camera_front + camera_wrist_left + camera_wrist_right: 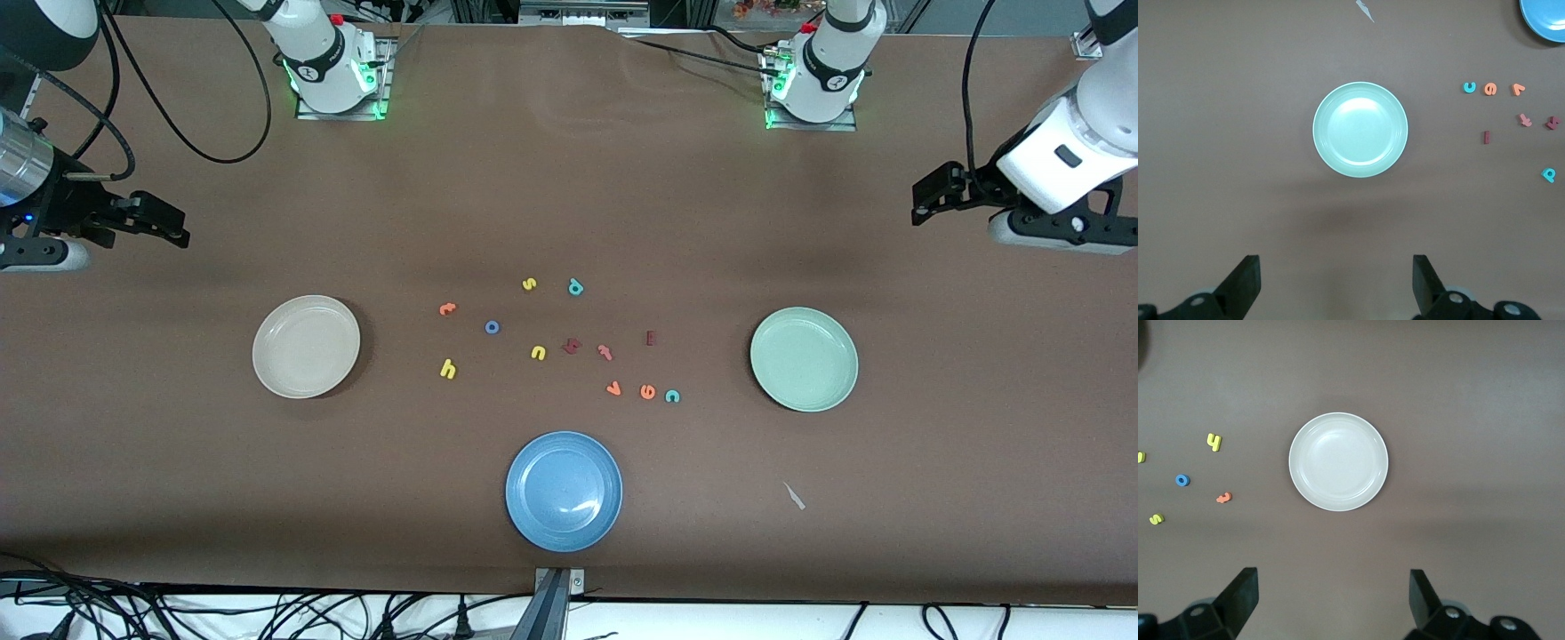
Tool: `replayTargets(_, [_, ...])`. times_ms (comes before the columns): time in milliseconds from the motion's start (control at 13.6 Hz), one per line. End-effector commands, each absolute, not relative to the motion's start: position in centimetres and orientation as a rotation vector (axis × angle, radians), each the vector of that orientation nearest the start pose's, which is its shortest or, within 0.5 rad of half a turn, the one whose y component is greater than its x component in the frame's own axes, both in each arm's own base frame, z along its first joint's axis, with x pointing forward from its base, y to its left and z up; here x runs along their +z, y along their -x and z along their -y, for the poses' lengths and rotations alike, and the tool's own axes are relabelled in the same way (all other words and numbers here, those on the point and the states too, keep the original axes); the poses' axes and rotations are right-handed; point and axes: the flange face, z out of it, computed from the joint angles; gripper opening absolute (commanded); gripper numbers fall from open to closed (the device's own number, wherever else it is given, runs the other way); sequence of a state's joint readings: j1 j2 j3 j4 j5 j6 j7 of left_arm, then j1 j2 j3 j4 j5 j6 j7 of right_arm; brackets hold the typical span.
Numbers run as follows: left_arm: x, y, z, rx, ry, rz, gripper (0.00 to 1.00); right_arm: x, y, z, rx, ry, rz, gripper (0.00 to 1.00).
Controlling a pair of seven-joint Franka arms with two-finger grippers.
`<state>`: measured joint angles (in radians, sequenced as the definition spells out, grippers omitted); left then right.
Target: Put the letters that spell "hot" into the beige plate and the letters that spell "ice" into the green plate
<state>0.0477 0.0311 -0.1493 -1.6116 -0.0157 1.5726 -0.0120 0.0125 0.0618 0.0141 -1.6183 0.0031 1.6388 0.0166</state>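
Nothing is sorted yet: the round cream-beige plate and the round pale mint-green plate both lie bare. The letters lie loose on the brown counter between them. Taking the dark red crumpled letter as the clock's centre, the yellow foam "h" sits at about eight o'clock, the blue ring "o" at ten and the orange "t" past it. The dark red bar "i" is at three, the orange "e" and teal "c" at four.

The left gripper hangs over the counter's edge at its own end, fingers spread and holding nothing. The right gripper does the same at its end.

The likely trouble is a wrong pick. The yellow "u", pinkish "t" and orange "v" crowd the wanted letters, and such small flat foam could slip from the fingers. The round blue plate is a decoy. A white scrap lies near the green plate; cables trail along the counter's front edge
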Motion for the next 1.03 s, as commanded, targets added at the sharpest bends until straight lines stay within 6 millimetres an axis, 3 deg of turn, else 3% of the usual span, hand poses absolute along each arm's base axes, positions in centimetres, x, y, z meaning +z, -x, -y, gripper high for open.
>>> replayTargets(0, [56.3,-58.0,8.1,0.118,3.143,-0.236,1.0,57.4,-57.4,-1.5,0.087,3.129,0.025,1.0])
replayTargets(367, [51.8,-60.9,19.5,0.085,3.141,-0.501,1.0,57.4,-57.5,-1.5,0.084,3.131,0.025,1.0])
replayTargets(514, [49.4,-62.4,22.7,0.067,3.145,-0.576,1.0,57.4,-57.5,-1.5,0.084,3.131,0.025,1.0])
replayTargets(661, [46.2,-63.9,24.5,0.015,3.156,-0.599,1.0,57.3,-57.4,-1.5,0.089,3.131,0.025,1.0])
replayTargets(808, [41.1,-65.6,25.2,0.017,3.169,-0.596,1.0,57.3,-57.4,-1.6,0.099,3.124,0.027,1.0])
replayTargets(955, [37.2,-66.1,25.7,0.066,3.167,-0.594,1.0,57.3,-57.4,-1.6,0.099,3.123,0.022,1.0])
